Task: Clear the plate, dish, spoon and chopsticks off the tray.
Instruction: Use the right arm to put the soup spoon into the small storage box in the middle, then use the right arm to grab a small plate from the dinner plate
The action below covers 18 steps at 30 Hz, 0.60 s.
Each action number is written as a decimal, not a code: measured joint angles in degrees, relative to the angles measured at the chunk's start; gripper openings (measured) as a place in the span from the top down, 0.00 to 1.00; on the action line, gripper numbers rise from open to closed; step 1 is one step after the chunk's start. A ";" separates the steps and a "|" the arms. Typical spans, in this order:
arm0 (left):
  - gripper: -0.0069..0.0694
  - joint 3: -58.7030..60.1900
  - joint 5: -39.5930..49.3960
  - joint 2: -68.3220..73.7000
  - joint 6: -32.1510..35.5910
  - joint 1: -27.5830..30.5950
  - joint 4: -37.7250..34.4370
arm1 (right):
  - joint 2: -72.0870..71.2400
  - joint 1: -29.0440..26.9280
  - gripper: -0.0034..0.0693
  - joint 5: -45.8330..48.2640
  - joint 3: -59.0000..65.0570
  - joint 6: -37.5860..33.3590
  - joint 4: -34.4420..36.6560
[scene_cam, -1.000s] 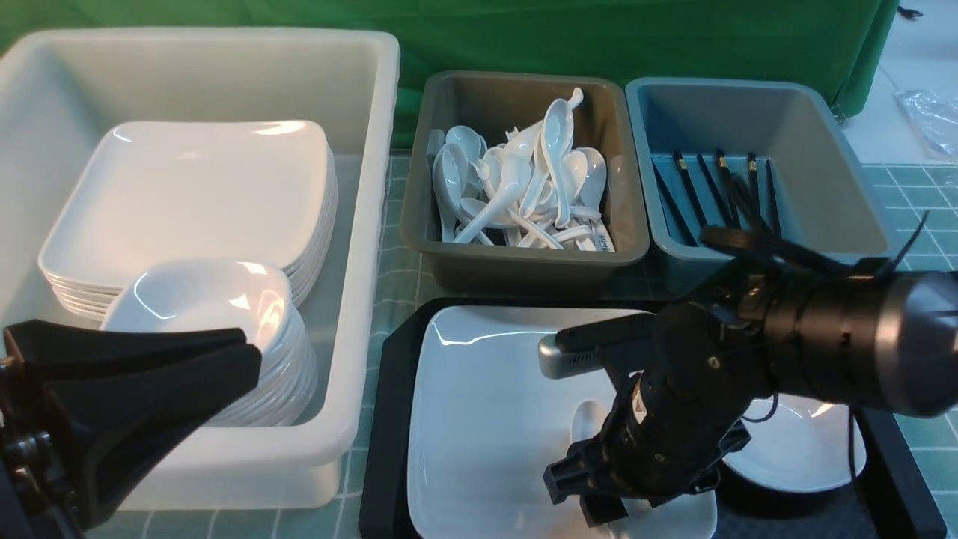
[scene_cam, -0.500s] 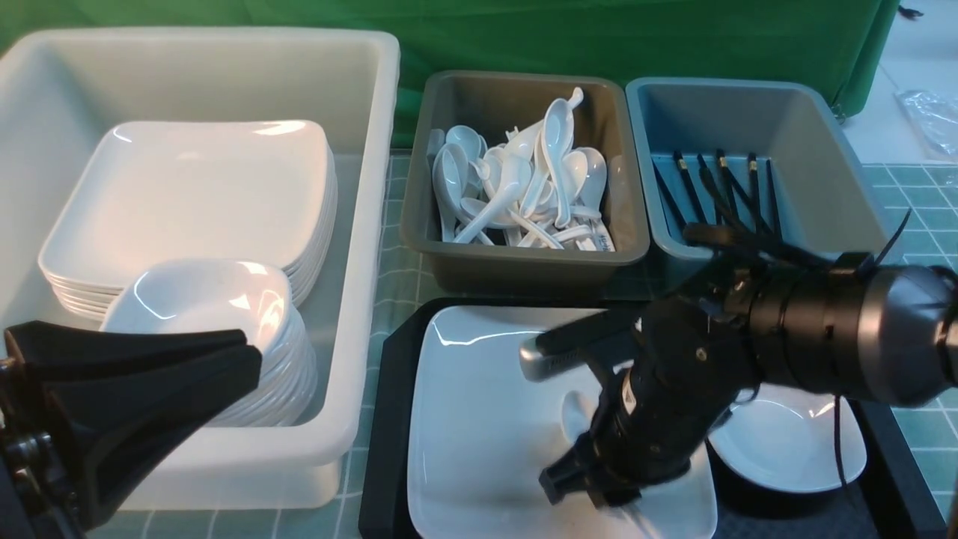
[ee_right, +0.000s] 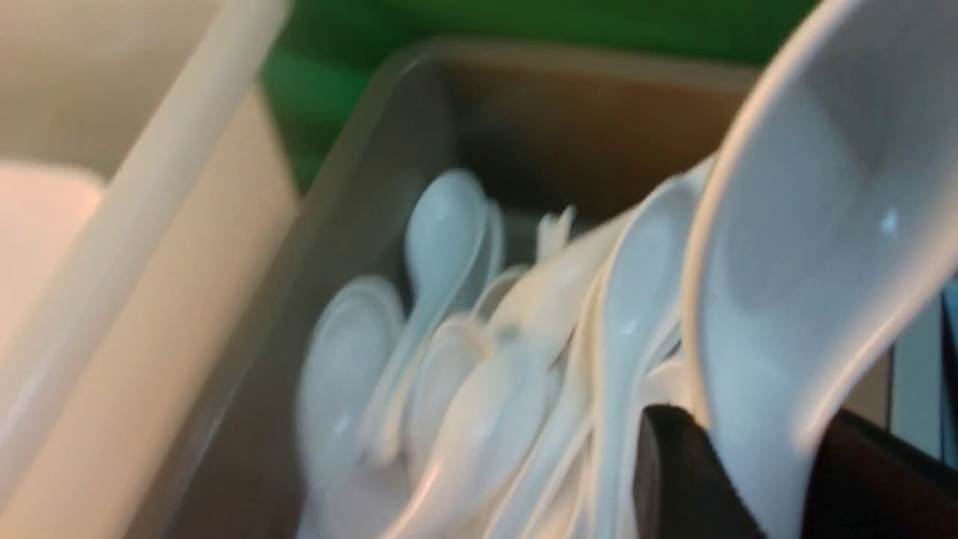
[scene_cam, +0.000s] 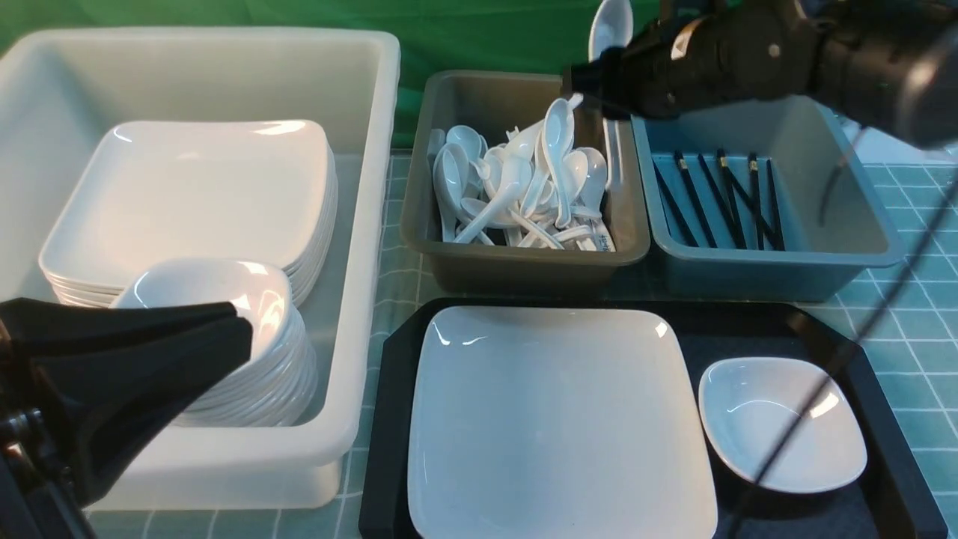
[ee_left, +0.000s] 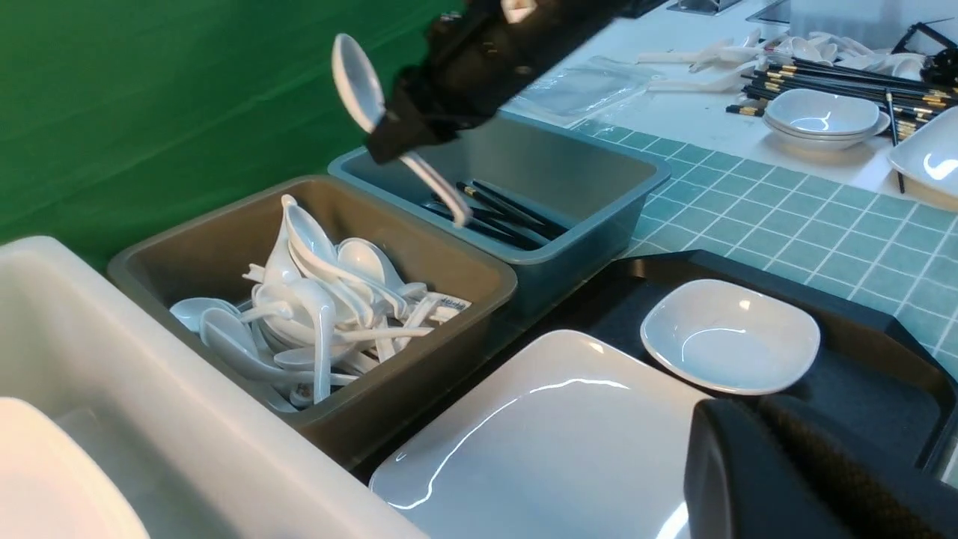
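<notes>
Nearest, on the left, the left pincer (scene_cam: 241, 333) is seen pressed together, with nothing in it. The plate (scene_cam: 554, 427) and the dish (scene_cam: 782, 423) are laid side by side in the black tray (scene_cam: 383, 419), not touching. Farther back, black chopsticks (scene_cam: 722, 198) are kept in the blue tub (scene_cam: 771, 266). The spoon (scene_cam: 610, 26) is clamped in the right pincer (scene_cam: 595, 76), high above the far right corner of the grey tub (scene_cam: 524, 262) full of spoons.
</notes>
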 joint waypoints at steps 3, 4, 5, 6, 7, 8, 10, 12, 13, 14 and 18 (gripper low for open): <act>0.89 0.00 0.31 0.00 0.00 0.00 0.00 | 4.48 -1.34 0.30 3.94 -4.32 1.31 -0.10; 0.89 0.00 0.60 0.00 0.00 0.00 0.00 | 4.73 -1.47 0.22 5.68 -4.71 1.26 -0.10; 0.89 0.00 0.89 0.00 0.00 0.00 0.00 | 4.73 -1.48 0.15 8.05 -4.91 0.77 -0.12; 0.89 0.00 1.40 0.00 0.00 0.00 0.00 | 4.18 -1.48 0.09 11.18 -5.13 -0.23 -0.12; 0.89 0.00 1.95 0.00 0.00 0.00 0.00 | 3.43 -1.48 0.08 13.40 -5.12 -1.09 -0.12; 0.89 0.00 2.31 0.00 0.00 0.00 0.00 | 1.97 -1.28 0.08 17.35 -5.12 -3.04 -0.12; 0.89 0.00 2.67 0.00 0.00 0.00 0.00 | -0.97 -0.96 0.17 23.63 -5.27 -7.42 -0.18; 0.89 0.00 3.02 0.00 0.00 0.00 0.00 | -4.05 -0.42 0.30 30.78 -5.34 -11.21 -0.30; 0.89 0.00 3.01 0.00 0.00 0.00 0.00 | -4.46 -0.34 0.32 32.59 -5.27 -12.10 -0.43; 0.89 0.00 3.37 0.00 0.00 0.00 0.00 | -7.31 0.27 0.46 38.48 -4.81 -14.20 -1.02; 0.89 0.00 3.81 0.00 0.00 0.00 0.00 | -15.83 1.70 0.74 48.79 1.46 -15.97 -4.31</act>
